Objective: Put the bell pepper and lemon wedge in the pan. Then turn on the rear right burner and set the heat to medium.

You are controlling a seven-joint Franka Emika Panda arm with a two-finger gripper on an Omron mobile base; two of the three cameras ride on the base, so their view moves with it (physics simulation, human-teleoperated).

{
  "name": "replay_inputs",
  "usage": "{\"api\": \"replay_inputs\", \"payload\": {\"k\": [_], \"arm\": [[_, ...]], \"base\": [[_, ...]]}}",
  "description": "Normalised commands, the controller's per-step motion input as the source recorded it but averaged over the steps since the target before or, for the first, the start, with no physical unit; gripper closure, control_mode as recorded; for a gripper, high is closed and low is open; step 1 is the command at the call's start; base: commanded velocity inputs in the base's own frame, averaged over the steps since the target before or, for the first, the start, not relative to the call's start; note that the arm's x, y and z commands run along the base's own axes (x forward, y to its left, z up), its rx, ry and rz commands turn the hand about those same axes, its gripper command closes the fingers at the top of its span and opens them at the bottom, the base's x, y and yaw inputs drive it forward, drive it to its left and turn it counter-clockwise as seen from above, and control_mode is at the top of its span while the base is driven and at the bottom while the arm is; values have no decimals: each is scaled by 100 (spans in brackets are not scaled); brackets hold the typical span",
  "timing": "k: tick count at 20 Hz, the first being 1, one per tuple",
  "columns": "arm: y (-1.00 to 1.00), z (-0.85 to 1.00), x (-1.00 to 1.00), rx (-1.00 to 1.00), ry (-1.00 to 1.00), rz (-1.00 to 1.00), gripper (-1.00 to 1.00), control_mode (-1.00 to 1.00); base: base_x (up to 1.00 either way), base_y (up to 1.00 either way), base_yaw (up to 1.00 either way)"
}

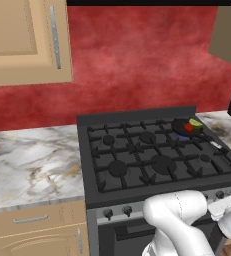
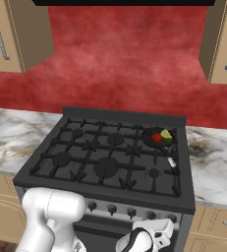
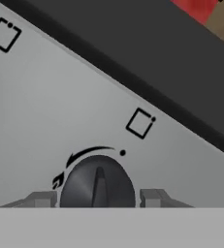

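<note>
Knob between end effector fingers.

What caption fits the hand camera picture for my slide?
Gripper open around a dark stove knob on the grey control panel.

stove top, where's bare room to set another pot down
Free: the five burners left and front of the pan, and the marble counter left of the stove. Crowded: the rear right burner, where the pan holds the bell pepper and lemon wedge, handle trailing forward.
</note>
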Motion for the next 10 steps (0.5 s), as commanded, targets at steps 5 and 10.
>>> {"api": "replay_inputs", "payload": {"k": [5,10], "arm": [[0,-1,-5,-21,0,0,100,-100],[0,-1,-5,-22,0,0,100,-100]], "base": [[0,0,0],[0,0,0]]}}
